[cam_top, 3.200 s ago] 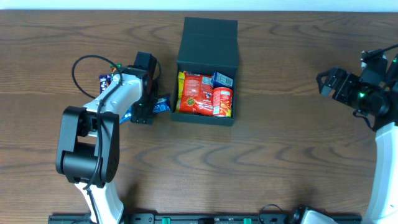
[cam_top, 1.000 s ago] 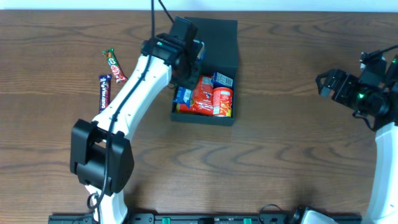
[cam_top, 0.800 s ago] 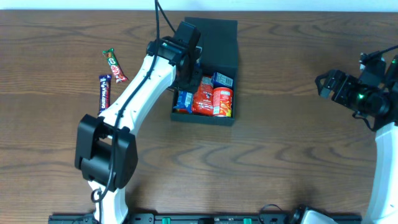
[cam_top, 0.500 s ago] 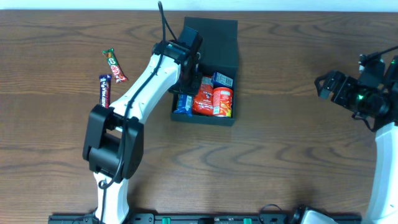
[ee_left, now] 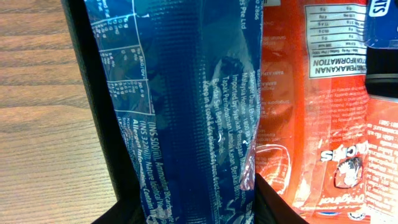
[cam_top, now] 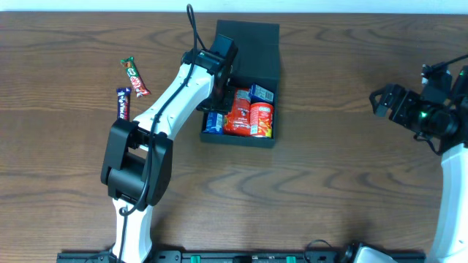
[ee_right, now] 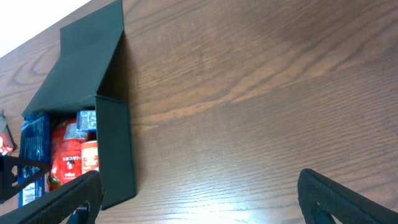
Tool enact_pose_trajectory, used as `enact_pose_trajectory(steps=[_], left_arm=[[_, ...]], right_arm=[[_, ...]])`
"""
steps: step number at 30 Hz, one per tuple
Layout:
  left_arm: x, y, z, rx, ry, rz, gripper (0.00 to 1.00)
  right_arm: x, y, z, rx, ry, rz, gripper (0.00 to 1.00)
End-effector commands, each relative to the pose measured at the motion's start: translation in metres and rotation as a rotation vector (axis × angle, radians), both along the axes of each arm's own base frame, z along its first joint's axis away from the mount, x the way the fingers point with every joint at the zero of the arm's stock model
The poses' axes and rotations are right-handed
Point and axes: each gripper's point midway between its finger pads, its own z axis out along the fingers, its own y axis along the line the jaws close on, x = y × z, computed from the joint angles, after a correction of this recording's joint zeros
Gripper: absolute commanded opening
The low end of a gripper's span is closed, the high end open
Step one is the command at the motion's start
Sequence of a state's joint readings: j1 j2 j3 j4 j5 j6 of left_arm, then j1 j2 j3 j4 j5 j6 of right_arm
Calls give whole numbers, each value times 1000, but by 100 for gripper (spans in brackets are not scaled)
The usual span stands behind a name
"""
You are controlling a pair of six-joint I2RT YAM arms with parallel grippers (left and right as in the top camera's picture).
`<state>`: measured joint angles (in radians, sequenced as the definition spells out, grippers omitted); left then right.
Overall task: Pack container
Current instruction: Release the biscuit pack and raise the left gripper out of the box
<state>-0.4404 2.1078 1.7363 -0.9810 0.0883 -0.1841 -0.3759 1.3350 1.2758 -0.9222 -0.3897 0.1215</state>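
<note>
On the wooden bench, my left tool has lowered its gripped blue packet into the box; right tool gapes empty.

- In the overhead view, the left arm hid the upper left of the container's inside.
- The blue packet ran off the left wrist view at top and bottom. The left claw showed only as two dark slivers at the bottom edge.
- The red packet was cut off at the top.
- The right wrist view showed the container near its left edge. Only the finger ends of the right claw showed, in the bottom corners.
- The print on two snack bars on the table was too small to read.
</note>
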Motion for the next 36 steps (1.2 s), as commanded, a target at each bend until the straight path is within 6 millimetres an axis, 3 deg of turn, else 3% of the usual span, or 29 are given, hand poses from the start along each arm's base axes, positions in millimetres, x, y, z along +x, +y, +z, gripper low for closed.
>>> enact_pose_trajectory(steps=[1, 2, 3, 7, 14, 18, 21, 26, 36], left_arm=[[6, 11, -5, 48, -4, 28, 30], [6, 11, -5, 46, -4, 27, 41], [6, 10, -5, 44, -3, 27, 45], [8, 4, 5, 13, -3, 22, 47], [21, -8, 54, -40, -56, 3, 56], [24, -9, 72, -49, -74, 3, 61], [19, -7, 72, -40, -57, 3, 49], [13, -4, 61, -24, -24, 2, 6], [-7, 5, 20, 17, 64, 8, 6]], right_arm=[[0, -1, -2, 3, 2, 8, 99], [0, -1, -2, 3, 2, 8, 99], [-1, -1, -2, 3, 3, 8, 99], [0, -1, -2, 3, 2, 8, 99], [-1, -1, -2, 3, 3, 8, 99], [-1, -1, -2, 3, 4, 8, 99], [-1, -1, -2, 3, 4, 8, 99], [-1, -1, -2, 3, 3, 8, 99], [-1, -1, -2, 3, 3, 8, 99]])
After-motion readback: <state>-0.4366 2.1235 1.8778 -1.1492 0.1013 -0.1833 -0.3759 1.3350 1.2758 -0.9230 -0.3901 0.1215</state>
